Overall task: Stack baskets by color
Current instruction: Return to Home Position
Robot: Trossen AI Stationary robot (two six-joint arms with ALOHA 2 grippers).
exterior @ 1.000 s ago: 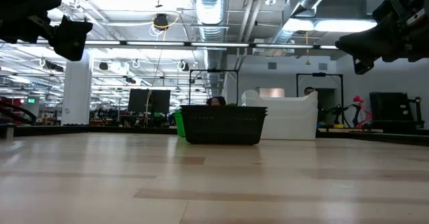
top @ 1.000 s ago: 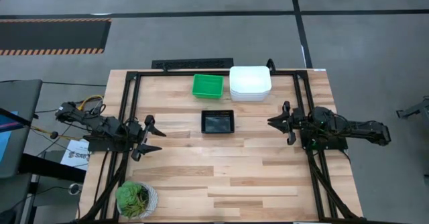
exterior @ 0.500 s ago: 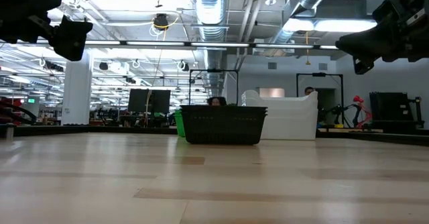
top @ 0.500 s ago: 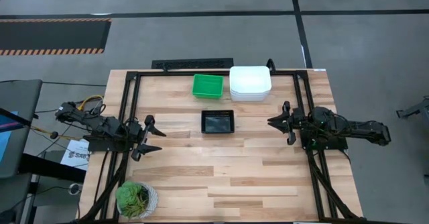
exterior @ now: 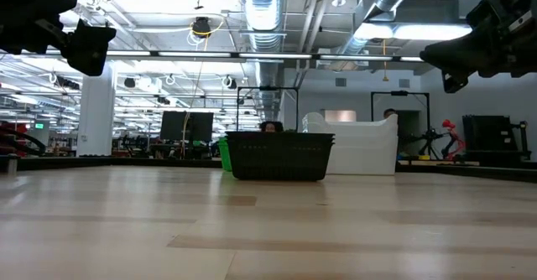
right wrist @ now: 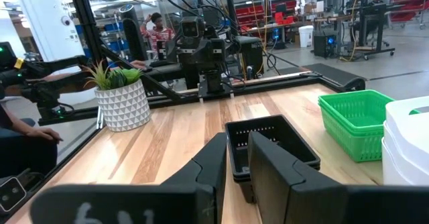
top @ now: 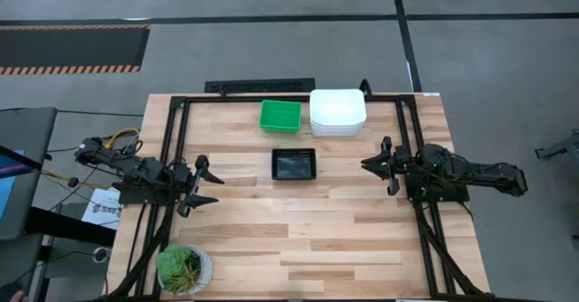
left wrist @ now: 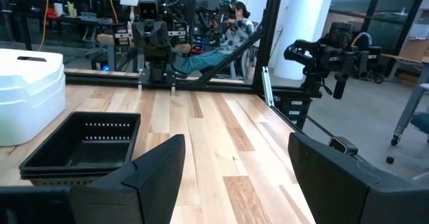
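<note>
While the left arm [top: 136, 171] is held at the left edge of the worktop [top: 298, 239] and the right arm [top: 461, 175] at the right edge, both raised above the wood and pointed toward the middle, nothing is gripped by either. The left jaws are seen spread wide and released. The right jaws are drawn together with only a narrow slit between them, clenched on nothing. The black baskets [top: 294, 165] are stacked near the middle of the worktop, between the two arms and well apart from both. The green baskets [top: 280, 117] are stacked at the far edge, just behind the black stack, and the white baskets [top: 337, 110] are piled just beside the green ones on the right arm's side. A potted plant [top: 184, 268] is set at the near left corner. A seated person [left wrist: 238, 23] is seen beyond the worktop in the left wrist view.
</note>
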